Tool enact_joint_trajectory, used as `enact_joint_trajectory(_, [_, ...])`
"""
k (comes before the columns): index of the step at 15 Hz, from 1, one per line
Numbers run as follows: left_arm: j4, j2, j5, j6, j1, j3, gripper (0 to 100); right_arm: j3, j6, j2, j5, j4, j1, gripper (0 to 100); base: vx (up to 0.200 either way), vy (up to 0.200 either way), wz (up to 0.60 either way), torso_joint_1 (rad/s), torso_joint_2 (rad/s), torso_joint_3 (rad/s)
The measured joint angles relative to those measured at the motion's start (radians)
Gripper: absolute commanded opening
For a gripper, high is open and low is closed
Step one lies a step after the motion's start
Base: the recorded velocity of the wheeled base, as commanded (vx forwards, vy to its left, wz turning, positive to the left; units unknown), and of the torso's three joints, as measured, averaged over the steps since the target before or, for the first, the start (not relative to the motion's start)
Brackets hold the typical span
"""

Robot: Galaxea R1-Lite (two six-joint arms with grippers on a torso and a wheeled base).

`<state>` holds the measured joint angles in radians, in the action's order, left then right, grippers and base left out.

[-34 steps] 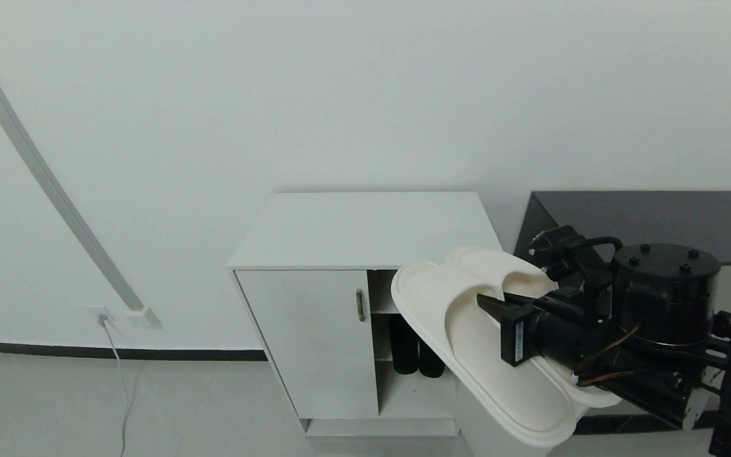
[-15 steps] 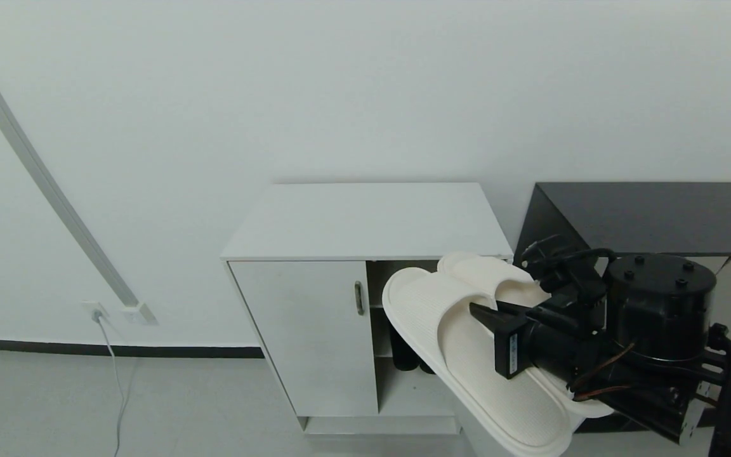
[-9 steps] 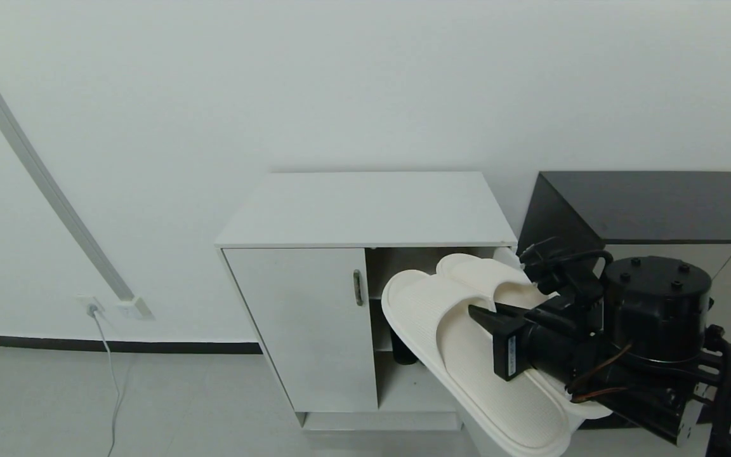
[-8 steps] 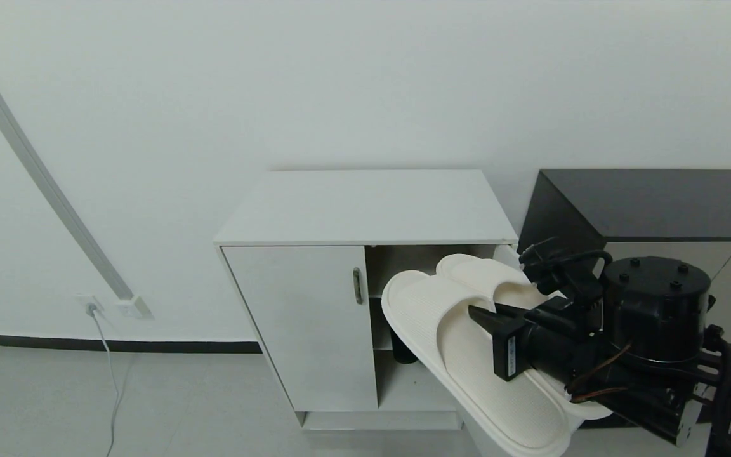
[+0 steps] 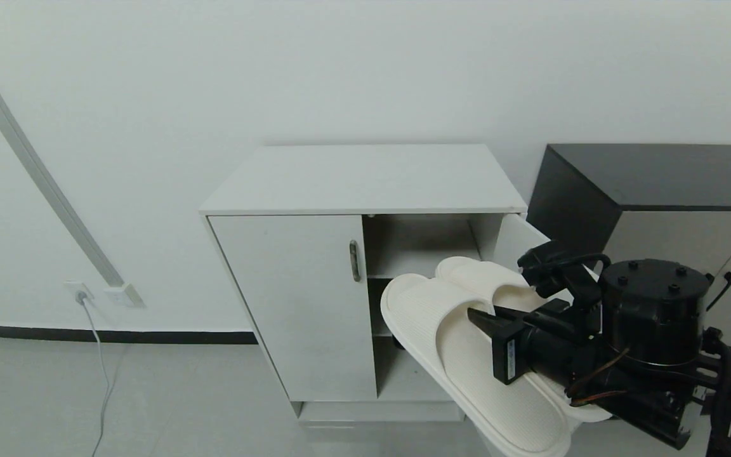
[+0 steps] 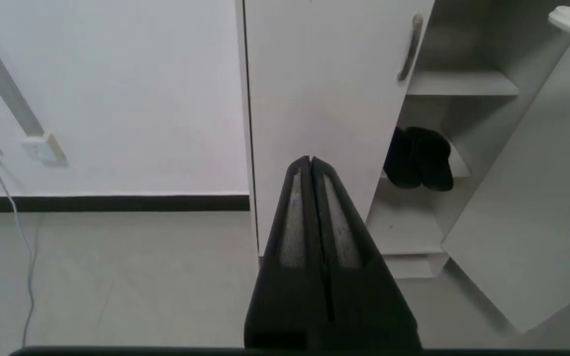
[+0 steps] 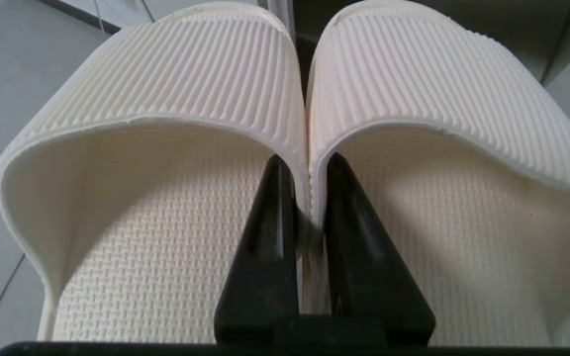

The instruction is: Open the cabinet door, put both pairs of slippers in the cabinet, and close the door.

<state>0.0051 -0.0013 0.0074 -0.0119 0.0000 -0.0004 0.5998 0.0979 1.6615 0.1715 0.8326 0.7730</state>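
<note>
A white cabinet (image 5: pixel 365 178) stands against the wall. Its left door (image 5: pixel 296 304) is closed and its right door (image 5: pixel 514 238) is swung open. My right gripper (image 5: pixel 476 314) is shut on a pair of white slippers (image 5: pixel 441 317), held side by side and tilted, just in front of the open compartment. In the right wrist view its fingers (image 7: pixel 349 227) pinch the touching inner edges of the white slippers (image 7: pixel 166 99). A pair of black slippers (image 6: pixel 419 158) lies on the lower shelf. My left gripper (image 6: pixel 310 163) is shut on nothing, low and facing the cabinet (image 6: pixel 325 79).
A black cabinet (image 5: pixel 657 171) stands right of the white one, close to the open door. A wall socket with a hanging cable (image 5: pixel 80 295) and a slanted grey conduit (image 5: pixel 29 158) are on the left. Bare grey floor (image 5: pixel 150 406) lies before the cabinet.
The whole head view has shifted: the cabinet now looks larger and higher, with more of its upper shelf showing. The right gripper still holds the white slippers the same way.
</note>
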Motion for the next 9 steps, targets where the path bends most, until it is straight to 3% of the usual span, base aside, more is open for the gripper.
enact_joint_trajectory(9, [0.0,0.0,0.0,-0.001,0.0,0.0,0,-0.004,-0.007,0.0,0.0,0.0,0.008,0,0.0,0.0,0.0,-0.18,0.51,0.32])
